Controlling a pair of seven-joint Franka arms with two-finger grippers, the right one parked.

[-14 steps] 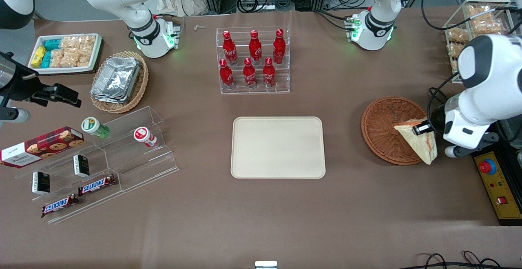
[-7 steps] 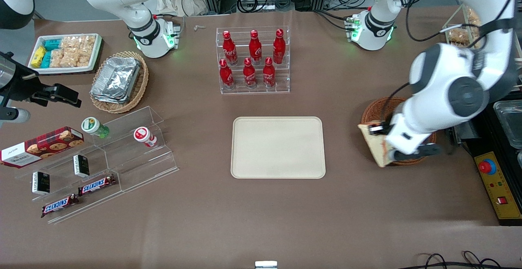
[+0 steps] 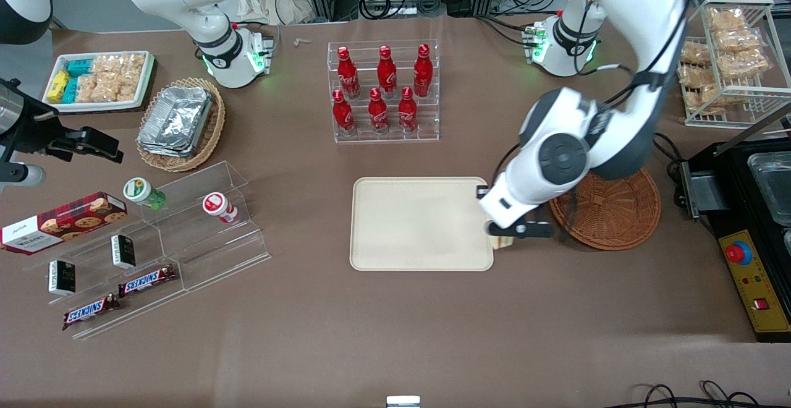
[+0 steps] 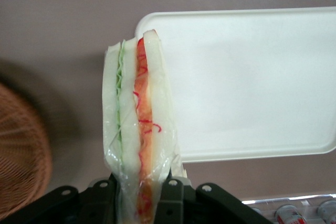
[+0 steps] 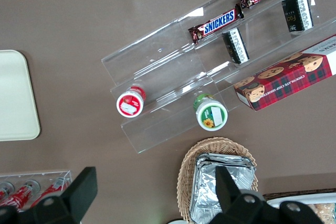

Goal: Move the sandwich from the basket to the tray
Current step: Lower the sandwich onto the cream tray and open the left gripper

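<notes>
- The gripper is pinching the sandwich by one end, carrying it above the tray's edge nearest the basket.
- Carrying step; next it needs moving farther over the tray, then lowering and releasing.

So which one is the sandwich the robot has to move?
Find the large flat beige rectangular tray in the middle of the table. At its edge nearest the round reddish-brown wicker basket, the left arm's gripper holds a wrapped white-bread wedge with red and green filling, the only sandwich here.
</notes>
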